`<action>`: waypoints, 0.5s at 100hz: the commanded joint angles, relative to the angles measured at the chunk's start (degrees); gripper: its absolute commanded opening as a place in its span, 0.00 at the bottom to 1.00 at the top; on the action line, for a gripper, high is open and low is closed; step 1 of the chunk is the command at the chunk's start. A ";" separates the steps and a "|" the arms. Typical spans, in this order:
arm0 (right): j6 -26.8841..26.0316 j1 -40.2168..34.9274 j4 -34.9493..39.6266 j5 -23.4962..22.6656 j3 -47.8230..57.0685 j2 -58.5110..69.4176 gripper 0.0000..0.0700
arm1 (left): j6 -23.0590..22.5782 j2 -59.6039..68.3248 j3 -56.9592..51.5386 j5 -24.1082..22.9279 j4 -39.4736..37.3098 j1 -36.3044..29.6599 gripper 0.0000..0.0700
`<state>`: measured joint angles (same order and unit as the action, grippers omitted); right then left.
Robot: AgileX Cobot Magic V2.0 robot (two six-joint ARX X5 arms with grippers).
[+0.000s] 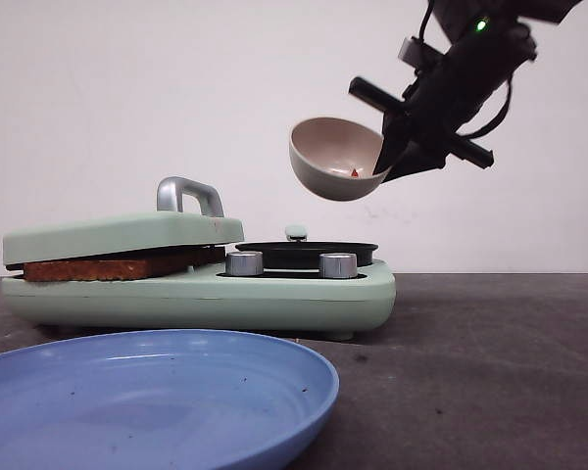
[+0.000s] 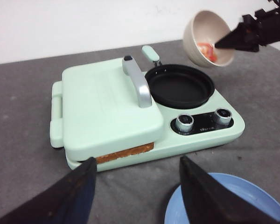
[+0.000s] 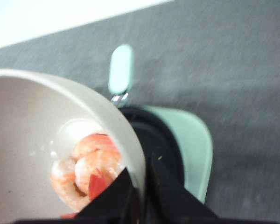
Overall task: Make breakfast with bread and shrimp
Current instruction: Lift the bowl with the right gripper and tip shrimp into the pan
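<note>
Right gripper (image 1: 390, 162): you have it clamped on the rim of the beige bowl (image 1: 331, 162), one finger inside the wall and one outside, holding it tilted in the air above the black pan (image 1: 307, 253).
Shrimp (image 3: 84, 170): yours sits in the bottom of the bowl, pink-orange, next to the inner finger.
Left gripper (image 2: 135, 186): you hold it up high, looking down on the appliance, its fingers spread wide with nothing between them.
Bread (image 1: 113, 264): you see a browned slice pressed under the closed green lid (image 2: 107, 105) of the breakfast maker (image 1: 274, 294).
Blue plate (image 1: 176, 392): it lies nearest you, in front of the breakfast maker.
</note>
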<state>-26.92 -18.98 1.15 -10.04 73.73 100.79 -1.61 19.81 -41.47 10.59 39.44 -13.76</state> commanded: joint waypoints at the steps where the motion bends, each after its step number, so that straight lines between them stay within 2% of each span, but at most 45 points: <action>1: 1.66 -0.96 -3.34 2.54 0.98 1.73 0.00 | -0.81 0.20 -0.42 -0.11 0.02 -0.13 0.40; 15: 9.92 -3.15 -7.93 10.78 0.98 2.19 0.00 | -0.79 0.20 -0.42 -0.11 -0.02 -0.13 0.40; 40: 34.18 -9.62 -19.37 25.55 0.98 2.19 0.00 | -0.79 0.20 -0.42 -0.07 0.00 -0.13 0.40; 50: 43.60 -11.91 -23.04 29.53 0.98 2.25 0.00 | -1.01 0.20 -0.42 -0.07 0.00 -0.13 0.40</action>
<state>4.40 -29.63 -19.49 17.65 73.71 102.21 -2.02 19.81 -41.47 10.59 40.10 -13.76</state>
